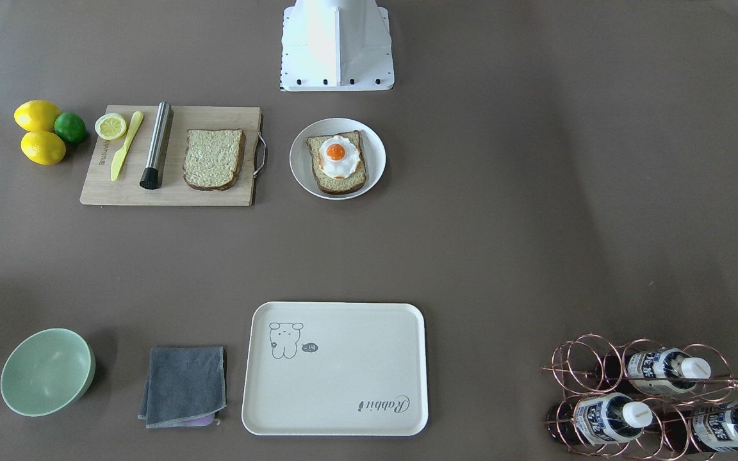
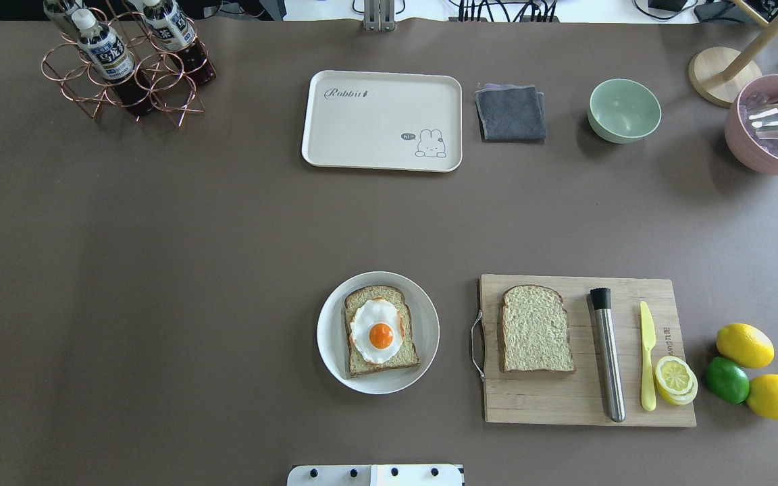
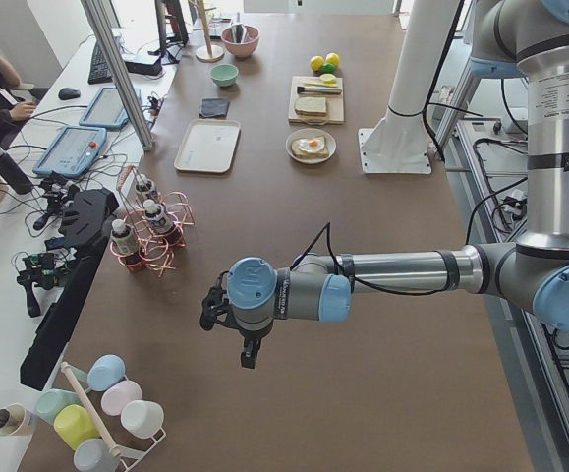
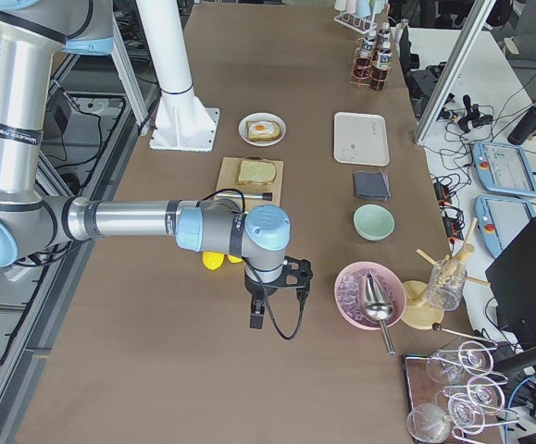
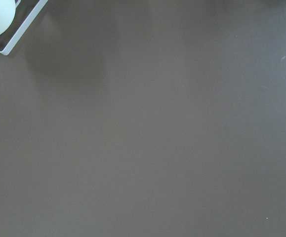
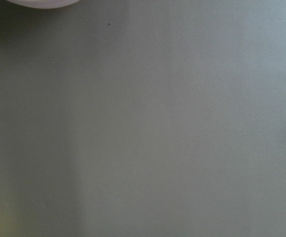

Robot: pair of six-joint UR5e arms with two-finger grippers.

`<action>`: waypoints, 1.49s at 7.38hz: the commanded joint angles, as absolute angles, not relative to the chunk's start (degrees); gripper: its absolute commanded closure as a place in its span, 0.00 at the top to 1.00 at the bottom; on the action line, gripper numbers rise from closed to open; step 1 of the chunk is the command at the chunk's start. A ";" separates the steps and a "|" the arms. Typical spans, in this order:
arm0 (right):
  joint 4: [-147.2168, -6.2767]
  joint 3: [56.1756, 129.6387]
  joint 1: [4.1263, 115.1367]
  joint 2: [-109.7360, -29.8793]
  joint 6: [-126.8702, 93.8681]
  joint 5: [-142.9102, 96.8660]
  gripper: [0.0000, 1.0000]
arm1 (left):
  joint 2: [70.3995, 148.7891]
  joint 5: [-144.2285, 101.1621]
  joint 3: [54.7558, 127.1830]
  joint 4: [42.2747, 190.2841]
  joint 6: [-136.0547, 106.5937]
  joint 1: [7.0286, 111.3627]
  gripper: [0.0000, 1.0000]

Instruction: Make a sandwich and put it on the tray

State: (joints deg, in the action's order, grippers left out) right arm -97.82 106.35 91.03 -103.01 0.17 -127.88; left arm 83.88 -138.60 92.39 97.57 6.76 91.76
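One bread slice (image 2: 389, 368), topped with a fried egg (image 2: 377, 331), lies on the round white plate (image 2: 328, 337). The second slice (image 2: 536, 329) rests on the wooden cutting board (image 2: 564, 405) just beside the plate. The cream tray (image 2: 375, 128) sits well apart from the plate. The left gripper (image 3: 249, 349) and right gripper (image 4: 257, 316) hang far from the plate, and it cannot be told whether their jaws are apart or together.
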 commanded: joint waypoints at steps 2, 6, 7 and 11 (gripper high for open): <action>-97.82 106.26 91.05 -103.01 0.09 -127.88 1.00 | 83.85 -138.43 92.20 97.65 6.86 91.76 0.98; -97.91 106.26 91.05 -103.10 0.09 -128.66 1.00 | 84.81 -138.43 92.37 97.65 6.59 91.76 0.98; -97.82 106.26 91.05 -103.10 0.26 -131.37 1.00 | 84.47 -138.51 93.33 97.82 6.59 92.19 0.98; -96.06 106.35 91.05 -104.15 0.61 -135.97 1.00 | 83.86 -139.74 93.33 103.69 6.94 92.72 0.98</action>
